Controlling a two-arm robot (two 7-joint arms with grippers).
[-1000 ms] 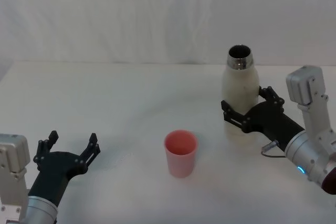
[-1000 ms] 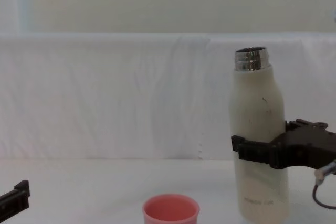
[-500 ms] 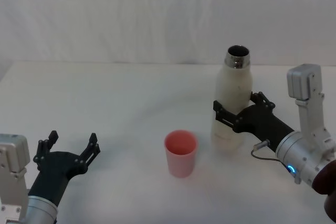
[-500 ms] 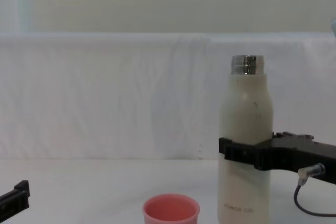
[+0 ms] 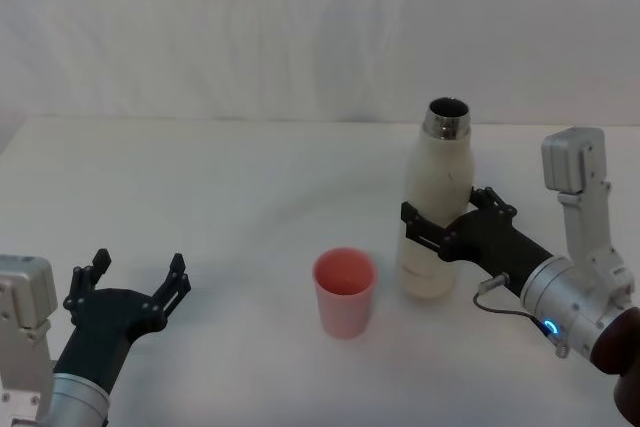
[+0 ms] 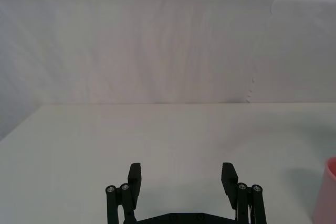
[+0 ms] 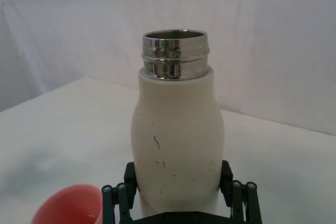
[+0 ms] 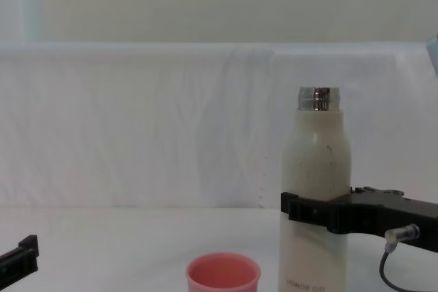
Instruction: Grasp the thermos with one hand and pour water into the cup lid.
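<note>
Nearest to the robot's body, the left claw hovers low over the white worktop at the robot's left, fingers spread wide with nothing between them, well apart from everything else. A little farther out, near the middle, the cup lid stands upright with its salmon-pink mouth open to the ceiling. Just beside it, on the robot's right, the thermos stands upright, its cap off and the shiny steel neck bare. The right claw reaches in from the right and is clamped around the thermos's lower body, a black finger pressed against each side. From the right wrist view the cream body shows faint dark specks. Behind it all hangs a white cloth backdrop.
</note>
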